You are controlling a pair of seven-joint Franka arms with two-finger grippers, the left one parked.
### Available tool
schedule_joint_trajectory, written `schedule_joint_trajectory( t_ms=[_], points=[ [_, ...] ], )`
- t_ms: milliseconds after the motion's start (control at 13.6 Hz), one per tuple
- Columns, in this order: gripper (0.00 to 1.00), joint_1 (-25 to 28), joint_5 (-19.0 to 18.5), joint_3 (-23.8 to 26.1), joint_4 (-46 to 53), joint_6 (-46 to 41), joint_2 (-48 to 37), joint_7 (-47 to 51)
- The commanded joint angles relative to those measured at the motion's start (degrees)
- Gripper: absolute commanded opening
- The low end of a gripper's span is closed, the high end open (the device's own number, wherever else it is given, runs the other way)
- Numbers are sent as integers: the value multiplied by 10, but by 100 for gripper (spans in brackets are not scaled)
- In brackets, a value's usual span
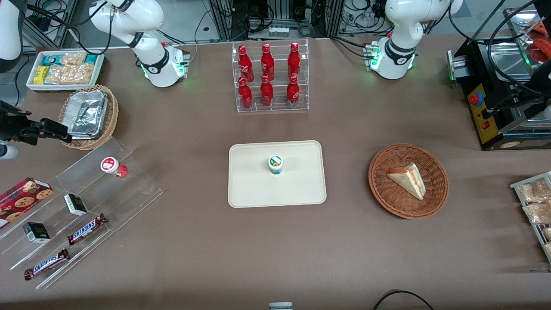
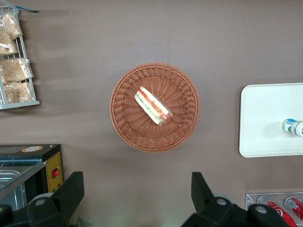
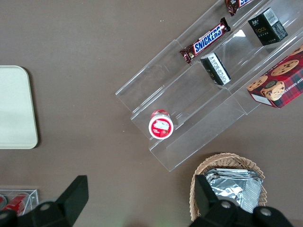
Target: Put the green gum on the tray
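The green gum [image 1: 275,164] stands upright on the tray [image 1: 254,189], near its middle; its white lid with a green-and-yellow label faces up. The left wrist view catches the gum [image 2: 293,127] on the tray [image 2: 265,118] too. My gripper [image 1: 60,131] hovers high at the working arm's end of the table, over bare table beside the wicker basket of foil trays and well away from the gum. In the right wrist view the gripper [image 3: 139,198] is open with only bare table between its fingers, and a corner of the tray [image 3: 14,109] shows.
A red-lidded bottle [image 3: 161,126] sits on the clear stepped shelf [image 1: 86,202] with Snickers bars, small boxes and a cookie box. The wicker basket of foil trays [image 1: 88,114] is beside the spot under my gripper. A cola bottle rack [image 1: 270,77] and a sandwich basket [image 1: 408,181] flank the tray.
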Motion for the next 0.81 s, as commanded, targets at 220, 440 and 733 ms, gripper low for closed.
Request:
schedule_joint_trajectory(
  t_ms=[220,440,733],
  points=[
    [100,-1,14,13,-20,4,-36,22],
    [100,-2,14,13,-16,6,-28,17],
    [100,-2,13,13,-6,8,-15,21]
  ],
)
